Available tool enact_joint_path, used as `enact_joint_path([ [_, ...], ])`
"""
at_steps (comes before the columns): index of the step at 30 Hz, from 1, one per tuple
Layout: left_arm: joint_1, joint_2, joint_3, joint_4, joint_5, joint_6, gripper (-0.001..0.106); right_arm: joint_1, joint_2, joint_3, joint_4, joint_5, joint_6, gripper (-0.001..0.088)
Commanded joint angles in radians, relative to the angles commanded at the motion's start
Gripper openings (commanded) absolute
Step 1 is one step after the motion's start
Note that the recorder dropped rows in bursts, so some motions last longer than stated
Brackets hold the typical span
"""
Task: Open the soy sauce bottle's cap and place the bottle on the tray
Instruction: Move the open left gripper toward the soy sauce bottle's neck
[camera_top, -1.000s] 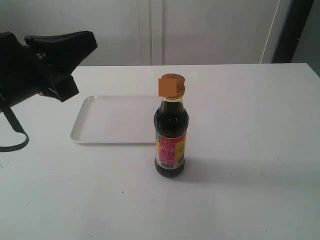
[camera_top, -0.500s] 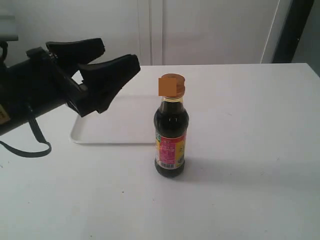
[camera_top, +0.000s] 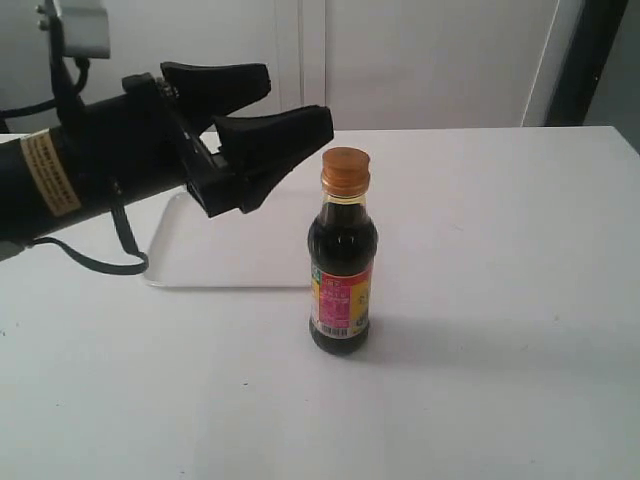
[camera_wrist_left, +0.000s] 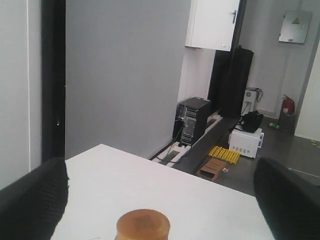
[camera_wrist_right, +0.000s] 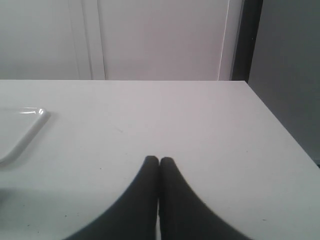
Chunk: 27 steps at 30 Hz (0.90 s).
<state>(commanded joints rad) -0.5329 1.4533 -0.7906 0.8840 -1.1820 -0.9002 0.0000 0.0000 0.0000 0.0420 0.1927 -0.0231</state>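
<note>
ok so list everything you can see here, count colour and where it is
soy sauce bottle: 1, clear glass with near-black liquid and a pink-yellow-green label, upright on the table just in front of the tray's right end
cap: 1, orange-gold, closed on top of the bottle
tray: 1, white, flat on the table behind and left of the bottle
table: 1, white, under everything
left gripper: 1, black, open, in the air above the tray with its fingertips near the cap, not touching it
right gripper: 1, black, shut, low over bare table, seen only in the right wrist view
</note>
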Motion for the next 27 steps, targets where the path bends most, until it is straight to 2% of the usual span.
enact_joint_path([
  [3,-0.036,0.041,-0.037,0.000,0.004,0.005,0.105,0.000,0.000,0.000,0.000,0.000,0.000,0.0000],
  [8,-0.060,0.098,-0.072,0.003,0.033,0.010,0.105,0.000,0.000,0.000,0.000,0.000,0.000,0.0000],
  [18,-0.060,0.159,-0.090,0.063,0.029,0.042,0.105,0.000,0.000,0.000,0.000,0.000,0.000,0.0000],
  [27,-0.060,0.217,-0.097,0.059,0.025,0.046,0.105,0.000,0.000,0.000,0.000,0.000,0.000,0.0000],
])
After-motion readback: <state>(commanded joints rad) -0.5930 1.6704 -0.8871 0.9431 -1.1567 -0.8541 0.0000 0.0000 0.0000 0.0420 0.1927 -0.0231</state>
